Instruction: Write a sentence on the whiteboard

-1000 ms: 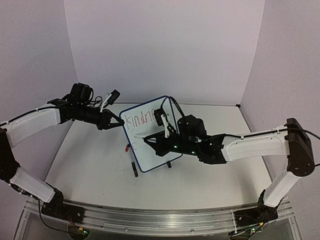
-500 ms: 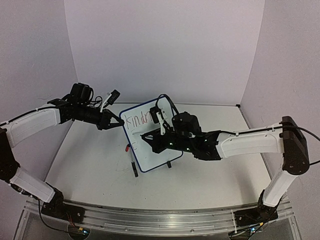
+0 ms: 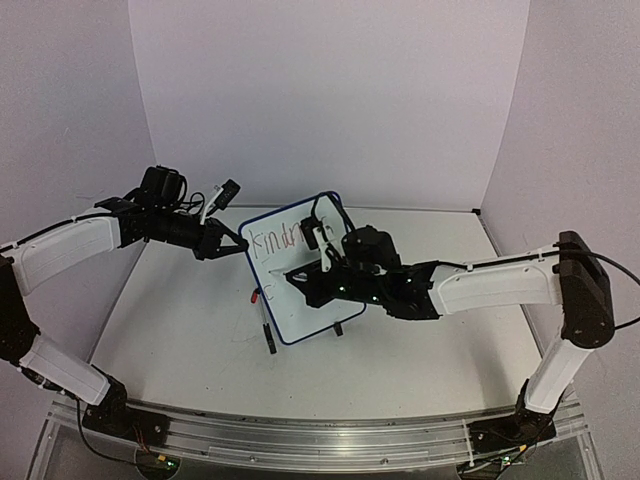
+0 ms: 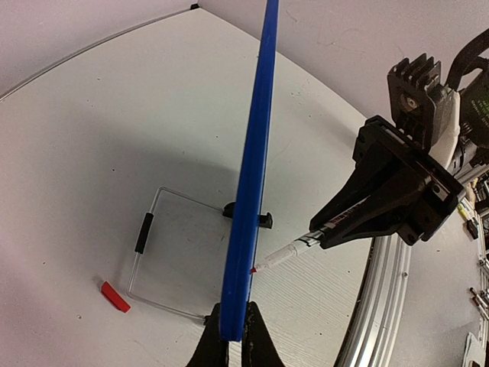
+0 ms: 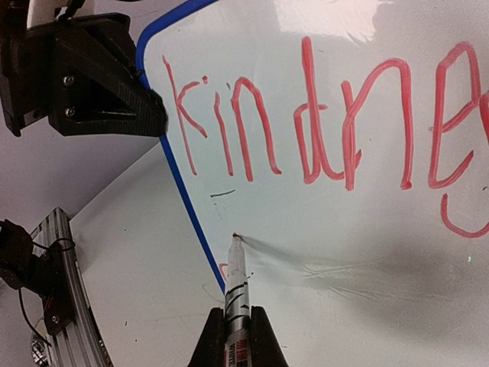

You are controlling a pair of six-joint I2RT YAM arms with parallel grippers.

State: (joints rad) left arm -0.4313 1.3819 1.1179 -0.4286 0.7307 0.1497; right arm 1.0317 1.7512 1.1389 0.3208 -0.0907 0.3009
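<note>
I read left gripper (image 4: pixel 232 338) clamped on blue-framed white whiteboard (image 4: pixel 260 115), right gripper (image 5: pixel 237 336) on red-tipped marker (image 5: pixel 237 279). Risk: excess tip pressure pivots board, skewing red sentence (image 5: pixel 306 107).

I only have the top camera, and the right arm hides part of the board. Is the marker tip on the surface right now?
Observer: Yes. In the right wrist view the tip of the marker touches the whiteboard, below the "in" and near the left frame.
Operator: How much is written?
Observer: Of the sentence, the red letters "kindne" show, with another stroke at that view's right edge.
Operator: Is the left arm holding the board?
Observer: The left wrist view shows the left gripper shut on the blue frame edge.
</note>
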